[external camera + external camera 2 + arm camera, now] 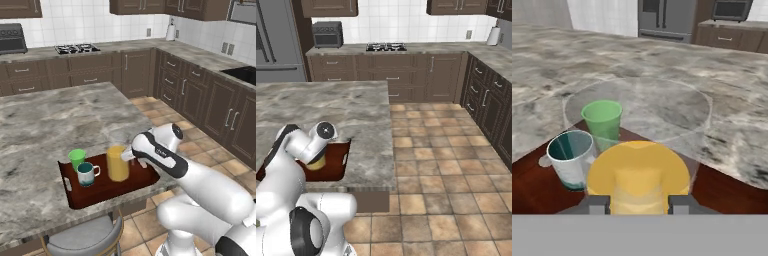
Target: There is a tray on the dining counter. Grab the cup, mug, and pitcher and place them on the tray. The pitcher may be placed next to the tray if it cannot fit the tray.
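Note:
The dark red-brown tray point(100, 192) lies at the near edge of the dining counter point(50, 120). On it stand the green cup point(77, 158), the teal-and-white mug point(87, 174) just in front of the cup, and the yellow-orange pitcher point(118, 162) to their right, upright. My gripper point(131, 154) is at the pitcher's right side, near its top. In the hand view the pitcher point(639, 170) rises straight ahead, and the gripper point(640, 204) is open, its fingertips spread wide on either side. The cup point(603, 120) and mug point(571, 157) stand behind and to the left.
A grey-seated stool point(85, 237) sits under the counter's front edge below the tray. Tiled floor point(446, 150) opens to the right of the island. Dark wall cabinets with a stove point(76, 48) and sink point(242, 74) line the back and right.

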